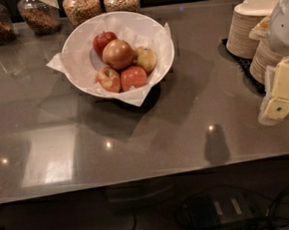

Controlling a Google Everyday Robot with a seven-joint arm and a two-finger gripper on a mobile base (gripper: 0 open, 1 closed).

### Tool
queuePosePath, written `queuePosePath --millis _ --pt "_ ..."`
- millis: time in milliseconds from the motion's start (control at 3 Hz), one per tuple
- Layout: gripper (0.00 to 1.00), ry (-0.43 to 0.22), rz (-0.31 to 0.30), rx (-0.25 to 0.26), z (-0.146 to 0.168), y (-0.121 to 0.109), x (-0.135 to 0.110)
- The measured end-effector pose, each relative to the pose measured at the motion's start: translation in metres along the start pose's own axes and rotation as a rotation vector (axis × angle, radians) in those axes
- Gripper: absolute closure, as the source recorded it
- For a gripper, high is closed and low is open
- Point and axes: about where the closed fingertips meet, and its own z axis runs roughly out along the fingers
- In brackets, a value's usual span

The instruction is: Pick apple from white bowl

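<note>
A white bowl is seen on a grey counter, and every place below is given from it. The bowl is lined with white paper, whose corners are pushed out over the rim at the left, the right and the front. Five apples are held in the bowl, heaped close together on the paper. The top apple, the largest, red shading to yellow, is rested on the others near the middle of the bowl. A dark red apple is tucked behind it toward the bowl's far side. A yellowish apple is laid at its right. Two red ones are set at the bowl's near side, touching each other.

Behind the bowl, four glass jars are lined along the far edge of the counter. The two further left of the bowl are filled with dark brown bits, and the two directly behind it with paler, pebbly contents.

Far to the right of the bowl, stacks of tan paper dishes are kept on a dark mat.

The gripper is found well to the right of the bowl, at the edge of the view, in front of the stacks and above the counter, well apart from the apples. Whether it is wide or narrow cannot be told.

Below and in front of the bowl, under the counter's near edge, a dark box and loose cables are seen on the floor.
</note>
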Motion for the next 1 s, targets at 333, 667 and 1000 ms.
queuePosePath --millis 333,667,1000 --pt "0.00 0.000 0.000 0.000 0.000 0.000 0.000" --pt "0.00 0.000 0.000 0.000 -0.022 -0.006 -0.005" --pt "0.00 0.000 0.000 0.000 -0.029 -0.007 -0.006"
